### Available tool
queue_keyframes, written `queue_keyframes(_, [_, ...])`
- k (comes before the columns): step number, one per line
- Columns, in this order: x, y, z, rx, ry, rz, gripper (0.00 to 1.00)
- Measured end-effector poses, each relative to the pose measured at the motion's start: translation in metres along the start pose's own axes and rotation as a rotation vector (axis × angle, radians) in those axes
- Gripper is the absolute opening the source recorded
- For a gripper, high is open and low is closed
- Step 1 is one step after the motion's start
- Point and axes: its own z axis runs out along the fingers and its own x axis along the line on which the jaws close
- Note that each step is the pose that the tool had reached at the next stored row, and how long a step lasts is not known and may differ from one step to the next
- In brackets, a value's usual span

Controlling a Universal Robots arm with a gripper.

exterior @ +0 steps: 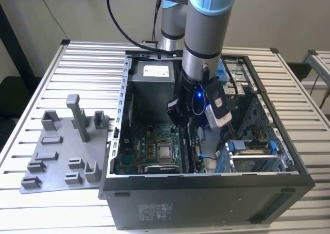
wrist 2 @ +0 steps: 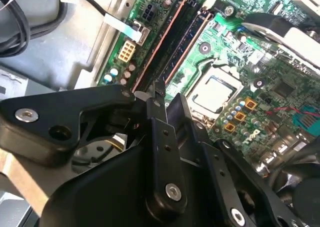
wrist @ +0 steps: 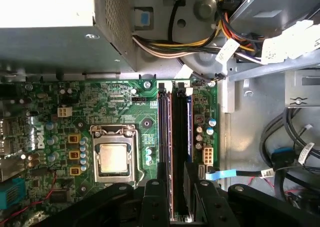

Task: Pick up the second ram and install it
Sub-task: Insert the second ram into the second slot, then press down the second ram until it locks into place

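Deep inside the open black computer case, the black claw is nearly closed on the thin dark green-blue second ram, edge-down over its slot; slight tilt could jam it, bending contacts

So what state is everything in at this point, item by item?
Computer case: side open, facing up.
Gripper: down inside the case, over the memory slots.
Second ram: cannot tell whether it is seated.
Processor socket: uncovered, chip exposed.
Grey holder tray: flat on the table, at the exterior view's left of the case.
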Motion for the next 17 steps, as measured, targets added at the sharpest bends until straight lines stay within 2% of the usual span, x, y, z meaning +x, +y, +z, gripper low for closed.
queue_keyframes(1, [0.0000, 0.0000, 0.0000, 0.0001, 0.0000, 0.000, 0.27])
queue_keyframes(2, [0.0000, 0.0000, 0.0000, 0.0001, 0.0000, 0.000, 0.20])
queue_keyframes(3, [0.0000, 0.0000, 0.0000, 0.0001, 0.0000, 0.000, 0.20])
queue_keyframes(5, [0.0000, 0.0000, 0.0000, 0.0002, 0.0000, 0.000, 0.11])
queue_keyframes(17, [0.0000, 0.0000, -0.0001, 0.0004, 0.0000, 0.000, 0.11])
